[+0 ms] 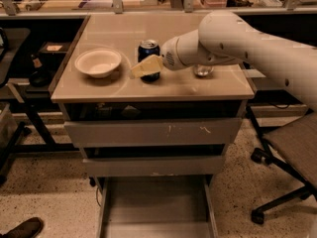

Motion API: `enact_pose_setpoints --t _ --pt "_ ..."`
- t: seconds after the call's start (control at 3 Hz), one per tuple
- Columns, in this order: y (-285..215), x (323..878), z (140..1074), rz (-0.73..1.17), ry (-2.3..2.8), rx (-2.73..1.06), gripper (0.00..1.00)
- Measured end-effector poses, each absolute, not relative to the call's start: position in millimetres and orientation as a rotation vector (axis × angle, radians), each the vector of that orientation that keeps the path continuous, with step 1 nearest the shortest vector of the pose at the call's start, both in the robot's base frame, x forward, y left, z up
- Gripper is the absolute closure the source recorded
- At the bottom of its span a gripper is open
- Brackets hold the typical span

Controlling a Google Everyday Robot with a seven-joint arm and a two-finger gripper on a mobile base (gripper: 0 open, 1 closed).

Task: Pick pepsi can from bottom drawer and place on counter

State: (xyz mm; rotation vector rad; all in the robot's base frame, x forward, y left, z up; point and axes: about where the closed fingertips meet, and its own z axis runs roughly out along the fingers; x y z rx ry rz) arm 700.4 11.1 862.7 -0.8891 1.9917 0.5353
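The pepsi can (148, 49) is dark blue with a silver top and stands upright on the beige counter (148, 26), near the middle. My gripper (146, 66) reaches in from the right on the white arm (237, 41). It sits against the can's near side and covers the can's lower front. The bottom drawer (156, 207) is pulled out below, and its flat grey floor is bare.
A white bowl (98, 62) sits on the counter left of the can. A small silver object (203, 71) shows under the arm on the counter's right. Two shut grey drawer fronts (153, 132) lie above the open drawer. An office chair (292, 148) stands at the right and a shoe (22, 228) at the bottom left.
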Motion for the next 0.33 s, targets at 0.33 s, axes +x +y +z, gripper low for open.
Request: enact_pose_setpoints --t 0.33 --pt "11.1 700.4 862.7 0.535 1.992 -0.889 0.00"
